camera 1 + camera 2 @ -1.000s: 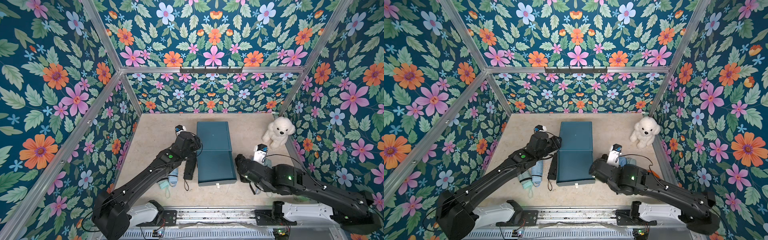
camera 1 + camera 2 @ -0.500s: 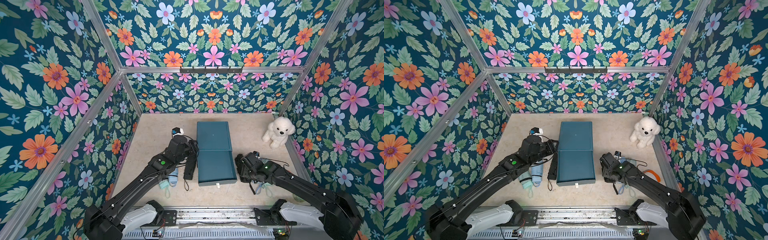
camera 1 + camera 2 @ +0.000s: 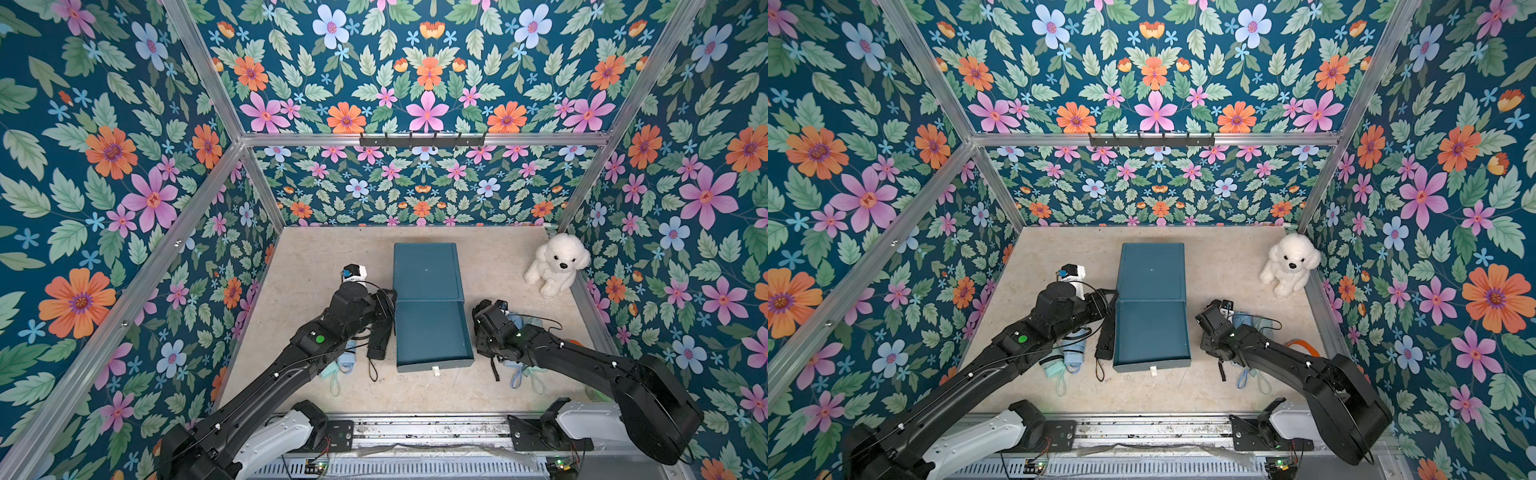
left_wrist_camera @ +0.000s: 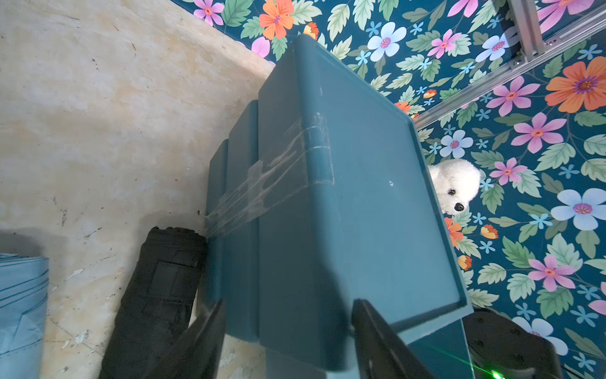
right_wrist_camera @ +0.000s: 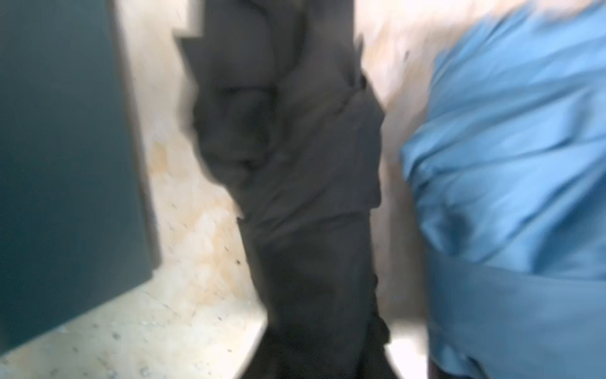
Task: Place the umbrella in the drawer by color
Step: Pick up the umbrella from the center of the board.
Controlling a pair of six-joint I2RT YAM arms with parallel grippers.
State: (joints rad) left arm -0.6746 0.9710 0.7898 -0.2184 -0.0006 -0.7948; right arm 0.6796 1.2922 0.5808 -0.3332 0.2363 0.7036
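Your left gripper (image 4: 288, 305) stands jaws apart and empty beside the drawer (image 3: 432, 332). Your right gripper (image 3: 483, 340) sits over a black umbrella (image 5: 295, 164) at the drawer's 3 o'clock, its grip unreadable through blur. The drawer is pulled out and looks empty, with a second black umbrella (image 3: 380, 338) against its 9 o'clock side, so I judge nothing sorted yet.

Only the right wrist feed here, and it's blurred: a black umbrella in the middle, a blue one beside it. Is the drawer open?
Observer: Yes. In both top views the drawer is pulled out toward the robot and looks empty.
Operator: And on the left?
Observer: The left gripper has its fingers apart, astride the cabinet's top left edge.
Operator: Any other black ones?
Observer: A second black umbrella lies flat against the cabinet's left side.
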